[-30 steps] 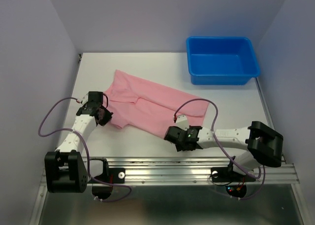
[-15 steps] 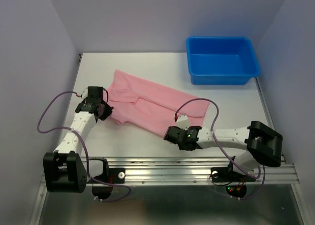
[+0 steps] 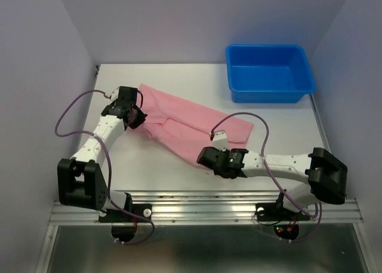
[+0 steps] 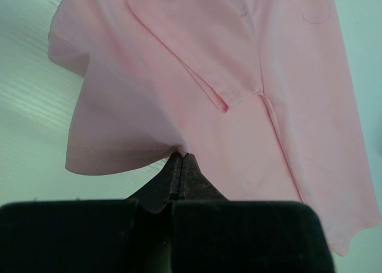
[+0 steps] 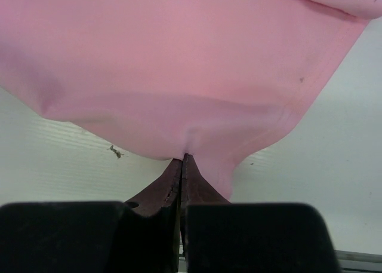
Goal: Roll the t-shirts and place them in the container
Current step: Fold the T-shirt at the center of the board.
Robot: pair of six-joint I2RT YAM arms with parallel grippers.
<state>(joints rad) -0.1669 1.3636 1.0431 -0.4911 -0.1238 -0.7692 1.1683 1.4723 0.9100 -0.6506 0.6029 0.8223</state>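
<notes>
The light pink t-shirt lies partly folded across the middle of the white table, running from back left to front right. My left gripper is shut on the t-shirt's left hem, pinching a fold of fabric lifted off the table. My right gripper is shut on the near lower edge of the t-shirt. In the left wrist view a folded sleeve lies over the body of the t-shirt. Both jaws are pressed tight with cloth between their tips.
A blue plastic bin stands at the back right corner of the table. Lilac walls close in on the left, back and right. A metal rail runs along the near edge.
The left gripper has carried the t-shirt's left edge toward the back and right, folding it over. The right gripper has closed on the near edge and risen slightly.
</notes>
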